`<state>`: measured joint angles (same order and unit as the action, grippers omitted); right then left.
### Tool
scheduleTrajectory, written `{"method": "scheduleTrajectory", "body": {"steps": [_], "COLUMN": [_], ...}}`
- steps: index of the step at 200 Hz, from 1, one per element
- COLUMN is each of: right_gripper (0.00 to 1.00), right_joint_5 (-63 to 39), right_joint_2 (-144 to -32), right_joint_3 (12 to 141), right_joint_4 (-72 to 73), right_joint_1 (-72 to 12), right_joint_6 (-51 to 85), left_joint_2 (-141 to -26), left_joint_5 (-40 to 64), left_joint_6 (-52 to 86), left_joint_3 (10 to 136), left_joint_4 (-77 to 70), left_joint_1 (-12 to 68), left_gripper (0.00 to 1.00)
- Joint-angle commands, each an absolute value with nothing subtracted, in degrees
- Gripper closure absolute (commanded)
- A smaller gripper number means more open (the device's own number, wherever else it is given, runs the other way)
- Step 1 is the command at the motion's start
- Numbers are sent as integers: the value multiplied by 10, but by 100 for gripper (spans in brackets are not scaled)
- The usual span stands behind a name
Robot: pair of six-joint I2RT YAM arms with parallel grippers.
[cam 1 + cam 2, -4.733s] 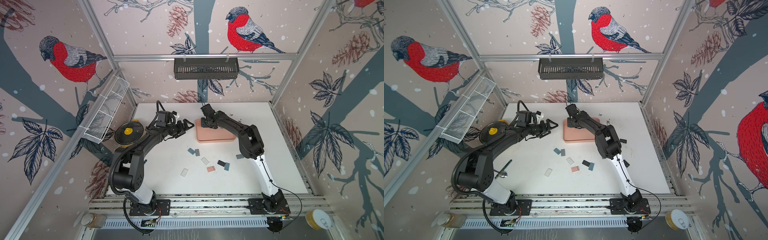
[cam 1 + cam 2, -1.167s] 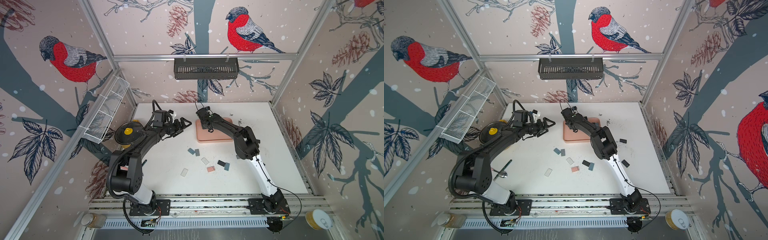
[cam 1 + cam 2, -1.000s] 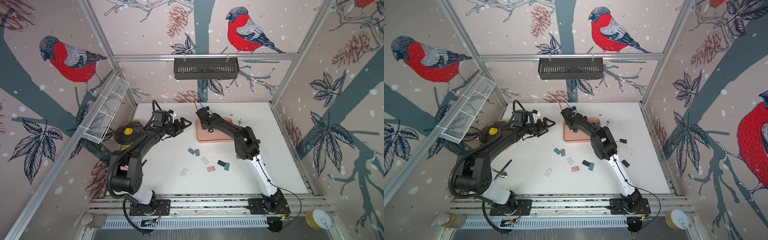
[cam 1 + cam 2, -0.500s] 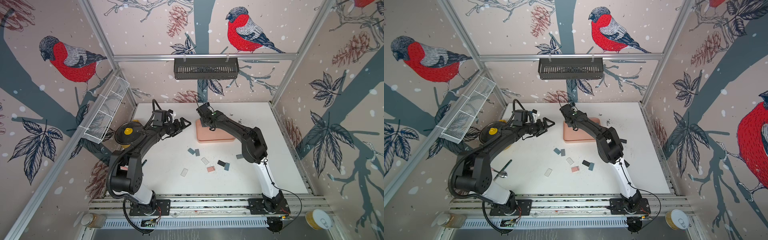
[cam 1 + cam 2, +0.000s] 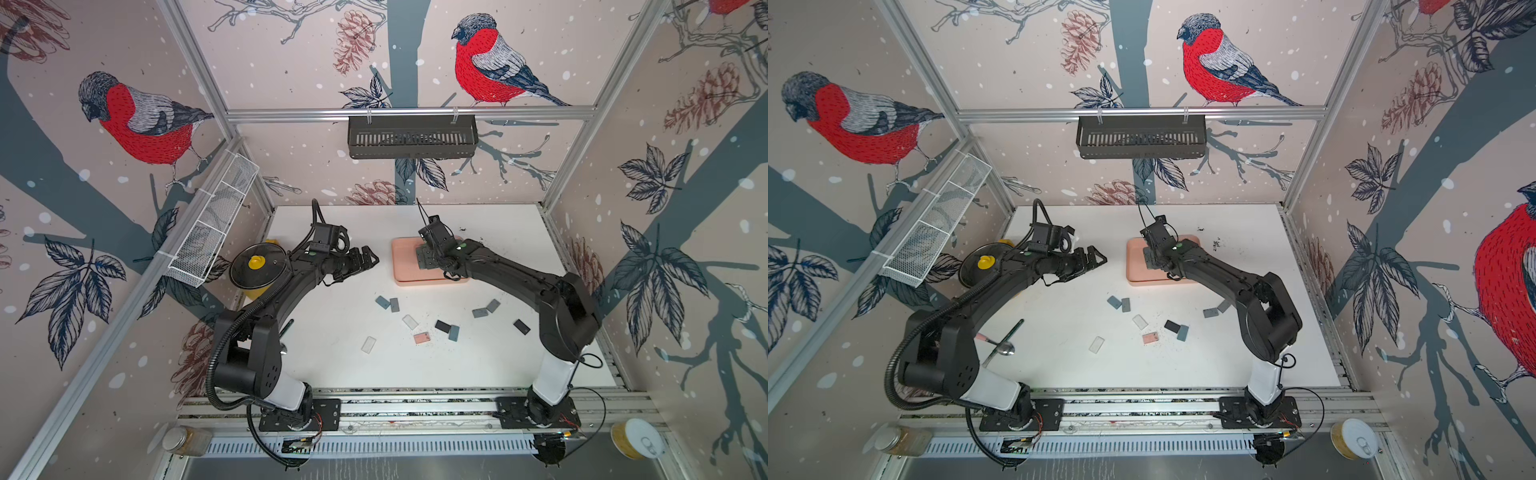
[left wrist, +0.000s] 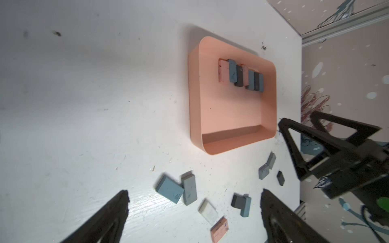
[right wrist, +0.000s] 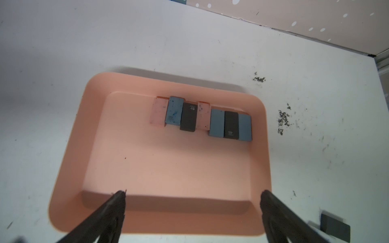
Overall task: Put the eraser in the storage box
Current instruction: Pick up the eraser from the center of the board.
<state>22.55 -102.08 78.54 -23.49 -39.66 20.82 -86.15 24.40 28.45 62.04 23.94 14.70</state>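
Right end effector [image 7: 193,194] hangs open and empty over the storage box [image 7: 168,168].

Inside the storage box [image 7: 168,168] most floor lies bare; a row of erasers [image 7: 202,117] seemingly hugs one wall.

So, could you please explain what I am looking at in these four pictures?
This is a robot with two black arms, the left arm and the right arm, mounted at the edge of a white table. Each ends in a two-fingered claw. Two pictures look down from two overhead cameras; the other two come from a camera on each wrist. On the table sits a shallow salmon-pink plastic tray, holding a row of seven pink, blue and black erasers. Loose erasers lie scattered on the table. The left claw and the right claw, which hangs over the tray, are open and hold nothing.
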Motion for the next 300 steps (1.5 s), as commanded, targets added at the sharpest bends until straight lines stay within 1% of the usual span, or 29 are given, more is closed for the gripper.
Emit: {"method": "scheduleTrajectory", "body": {"steps": [1, 18, 51, 72, 86, 105, 157, 191, 236, 249, 267, 300], "right_gripper": [1, 1, 1, 1, 1, 1, 1, 1, 1, 1, 1, 1], "right_joint_5": [187, 179, 151, 156, 165, 171, 178, 181, 180, 179, 176, 172], "right_joint_2": [-983, -957, -897, -872, -864, -861, -848, -836, -825, -825, -825, -824], "right_joint_3": [746, 715, 641, 613, 600, 589, 566, 559, 557, 557, 559, 561], "right_joint_4": [-191, -186, -155, -150, -150, -150, -147, -144, -146, -145, -145, -141], "right_joint_1": [-398, -400, -402, -402, -401, -401, -400, -399, -396, -395, -392, -389], "right_joint_6": [199, 192, 184, 185, 182, 184, 195, 203, 204, 203, 203, 203], "left_joint_2": [-853, -851, -828, -828, -835, -838, -815, -813, -808, -800, -792, -792], "left_joint_5": [166, 137, 118, 103, 93, 78, 27, -2, -16, -13, -4, -2], "left_joint_6": [259, 267, 286, 296, 302, 309, 333, 370, 409, 417, 426, 431], "left_joint_3": [612, 590, 529, 501, 486, 478, 456, 451, 423, 412, 400, 391], "left_joint_4": [308, 315, 298, 291, 286, 288, 328, 352, 357, 352, 343, 336], "left_joint_1": [187, 214, 252, 280, 294, 314, 372, 417, 440, 441, 443, 444], "left_gripper": [3, 3, 4, 5, 5, 9, 16, 18, 22, 25, 32, 36]}}
